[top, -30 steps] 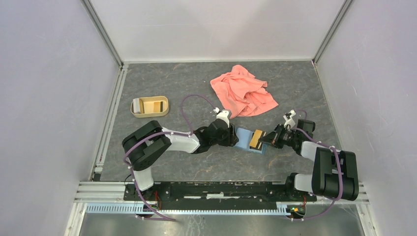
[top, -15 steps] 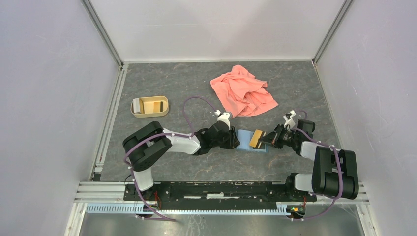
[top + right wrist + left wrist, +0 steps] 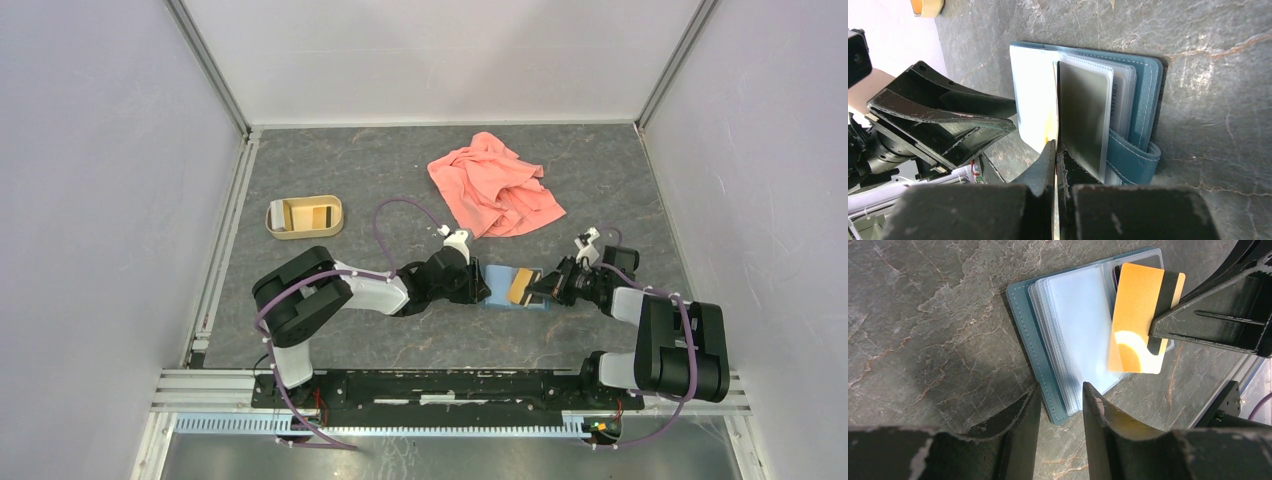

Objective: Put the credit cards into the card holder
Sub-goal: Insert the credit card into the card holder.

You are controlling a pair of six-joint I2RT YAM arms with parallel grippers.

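Down at the near side of the table [image 3: 420, 330] the two arms meet over the card holder [image 3: 1023, 335], which lies open and flat with its clear sleeves fanned upward. The right gripper [image 3: 1055, 147] is pressed together on a credit card [image 3: 1135, 315], pinching it by the dark-striped edge, so the orange face slants down across the sleeves. From the right wrist the card shows edge-on, standing between a pale sleeve and a darker one, its free edge close to the holder's spine. The left gripper [image 3: 1060, 395] has its jaws partly spread, straddling the holder's near corner. From here I can't be sure whether its fingers [image 3: 1093, 400] actually bear on the cover or only hover just over it. To my eye the step in hand is sliding this card into a pocket. It would go best if the left fingers pin the holder so it cannot skate. The right should lower the card to a shallower tilt, find one sleeve's mouth with the free edge, push along the sleeve and let go only once most of the card is in. Farther off to the left sits a tan tray [image 3: 305, 237], and at the far side a pink cloth [image 3: 495, 185] lies crumpled, well apart from the work.
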